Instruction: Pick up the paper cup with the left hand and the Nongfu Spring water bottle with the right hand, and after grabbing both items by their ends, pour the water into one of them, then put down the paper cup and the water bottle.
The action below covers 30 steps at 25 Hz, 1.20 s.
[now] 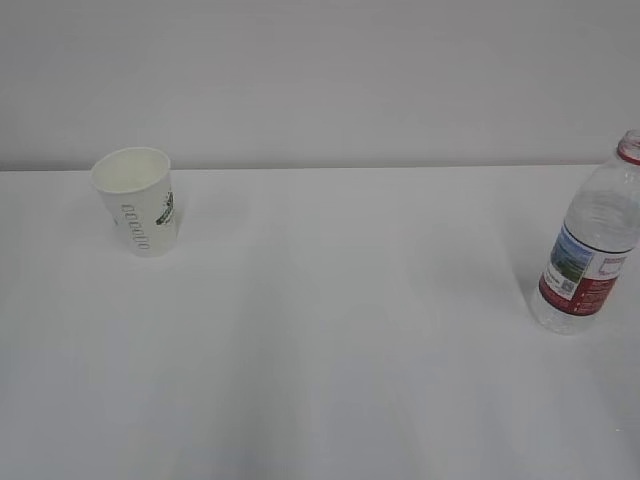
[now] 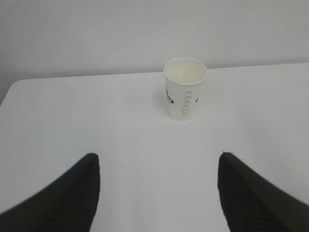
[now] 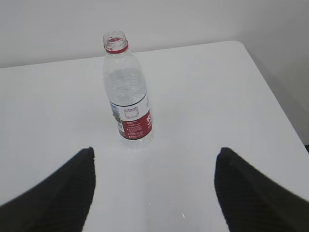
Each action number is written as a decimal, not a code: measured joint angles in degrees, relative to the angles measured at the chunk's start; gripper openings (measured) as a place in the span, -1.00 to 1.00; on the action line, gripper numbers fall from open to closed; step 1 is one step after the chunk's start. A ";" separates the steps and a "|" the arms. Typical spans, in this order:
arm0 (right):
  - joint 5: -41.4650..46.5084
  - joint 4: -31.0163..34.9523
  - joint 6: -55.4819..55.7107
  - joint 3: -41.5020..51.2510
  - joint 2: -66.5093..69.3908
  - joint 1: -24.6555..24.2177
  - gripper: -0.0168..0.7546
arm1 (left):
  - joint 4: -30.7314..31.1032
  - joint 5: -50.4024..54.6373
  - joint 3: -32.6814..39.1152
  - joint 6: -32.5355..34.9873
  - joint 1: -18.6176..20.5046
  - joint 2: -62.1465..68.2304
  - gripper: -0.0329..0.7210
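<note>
The white paper cup (image 1: 138,200) stands upright at the table's back left, its mouth open and its inside looking empty. In the left wrist view the cup (image 2: 184,94) is ahead and slightly right of my left gripper (image 2: 157,157), which is open with bare table between its black fingers (image 2: 72,193). The Nongfu Spring water bottle (image 1: 592,240) stands upright at the right edge of the exterior view, uncapped, with a red neck ring and red label. My right gripper (image 3: 153,151) is open; the bottle (image 3: 126,93) stands ahead of it, a little left of centre. Neither gripper appears in the exterior view.
The white table (image 1: 340,330) runs back to a pale wall. Its rounded left corner (image 2: 14,87) shows in the left wrist view, and its right corner and edge (image 3: 260,72) lie well to the right of the bottle.
</note>
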 joint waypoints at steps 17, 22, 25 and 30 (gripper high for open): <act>-15.47 1.23 0.00 0.00 12.12 0.00 0.55 | 0.71 -15.45 0.00 0.00 0.00 7.60 0.50; -19.97 1.68 0.00 0.00 13.69 0.00 0.55 | 1.82 -22.12 0.10 0.00 0.00 11.64 0.49; -22.68 1.68 0.04 0.00 15.41 0.00 0.55 | 1.93 -25.52 0.10 0.00 0.00 14.48 0.49; -27.68 0.61 0.04 0.00 18.14 0.00 0.55 | 1.93 -29.66 0.42 0.00 0.00 19.15 0.49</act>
